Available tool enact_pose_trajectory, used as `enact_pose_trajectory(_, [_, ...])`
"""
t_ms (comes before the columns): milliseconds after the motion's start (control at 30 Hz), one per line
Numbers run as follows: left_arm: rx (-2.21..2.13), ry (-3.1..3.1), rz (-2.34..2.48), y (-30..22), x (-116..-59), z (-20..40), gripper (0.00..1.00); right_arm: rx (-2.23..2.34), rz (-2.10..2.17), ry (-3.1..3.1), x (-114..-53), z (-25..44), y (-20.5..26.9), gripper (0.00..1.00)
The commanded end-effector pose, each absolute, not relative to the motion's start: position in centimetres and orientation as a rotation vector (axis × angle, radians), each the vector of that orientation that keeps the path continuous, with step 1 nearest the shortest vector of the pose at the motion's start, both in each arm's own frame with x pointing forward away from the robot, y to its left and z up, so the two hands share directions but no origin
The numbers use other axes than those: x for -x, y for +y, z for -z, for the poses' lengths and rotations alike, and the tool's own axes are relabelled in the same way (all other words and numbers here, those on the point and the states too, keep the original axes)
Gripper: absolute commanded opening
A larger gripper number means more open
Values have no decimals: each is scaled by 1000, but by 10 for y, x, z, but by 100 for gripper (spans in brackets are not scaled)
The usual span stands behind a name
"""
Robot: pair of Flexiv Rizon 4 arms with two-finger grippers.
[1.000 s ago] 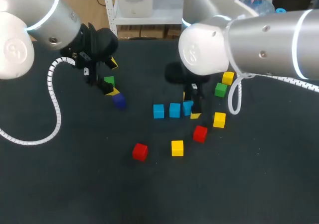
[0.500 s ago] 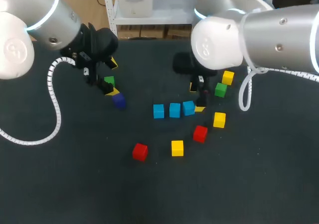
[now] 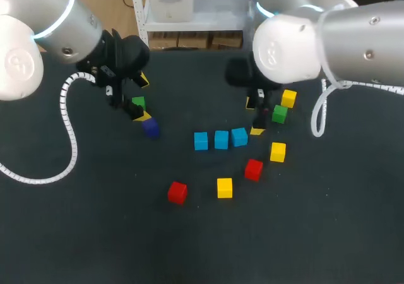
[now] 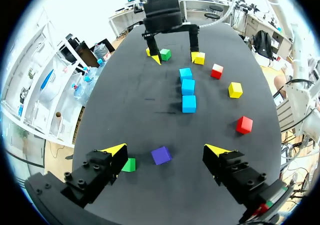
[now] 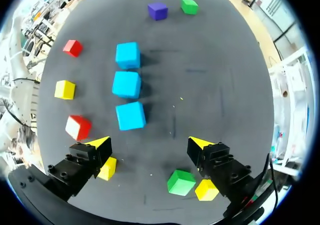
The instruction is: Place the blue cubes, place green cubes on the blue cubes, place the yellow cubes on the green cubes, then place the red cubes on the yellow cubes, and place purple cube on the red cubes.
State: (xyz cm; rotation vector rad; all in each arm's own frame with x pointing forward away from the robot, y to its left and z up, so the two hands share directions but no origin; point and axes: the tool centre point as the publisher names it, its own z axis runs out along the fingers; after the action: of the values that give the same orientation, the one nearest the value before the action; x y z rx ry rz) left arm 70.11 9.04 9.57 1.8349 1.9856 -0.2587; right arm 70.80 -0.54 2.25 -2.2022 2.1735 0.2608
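Observation:
Three blue cubes (image 3: 221, 139) lie in a row mid-table; the right wrist view shows them (image 5: 126, 84) ahead of my open right gripper (image 5: 149, 142), which holds nothing. In the head view the right gripper (image 3: 259, 112) hangs just right of the row, beside a green cube (image 3: 279, 113) and a yellow cube (image 3: 288, 98). My left gripper (image 4: 166, 150) is open above the purple cube (image 4: 161, 155), with the second green cube (image 4: 129, 164) by one finger. Two more yellow cubes (image 3: 278, 151) (image 3: 225, 187) and two red cubes (image 3: 254, 169) (image 3: 177, 192) lie loose nearer the front.
The left gripper (image 3: 142, 99) hovers at the table's back left, over the purple cube (image 3: 150, 127). The dark tabletop (image 3: 95, 233) stretches toward the front and left. Shelving stands past the far edge.
My right gripper has drawn back and to the right, away from the third blue cube, which stays at the row's right end. The left arm has kept still.

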Motion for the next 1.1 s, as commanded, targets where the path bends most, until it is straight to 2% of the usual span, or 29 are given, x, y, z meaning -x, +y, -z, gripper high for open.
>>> enact_pose_trajectory(33, [-1836,1982,262,91,-702,-95,100,2231,-246,2144,-700,-30,5,100])
enact_pose_trajectory(233, [-1836,1982,262,91,-702,-95,100,2237,-223,2146,-699,-31,8,100])
enact_pose_trajectory(733, [-1836,1982,262,91,-702,-95,100,1836,-217,2585,-740,-38,-50,100])
enact_pose_trajectory(1100, [-1836,1982,262,91,-702,-95,100,1862,-237,2650,-747,-9,-63,100])
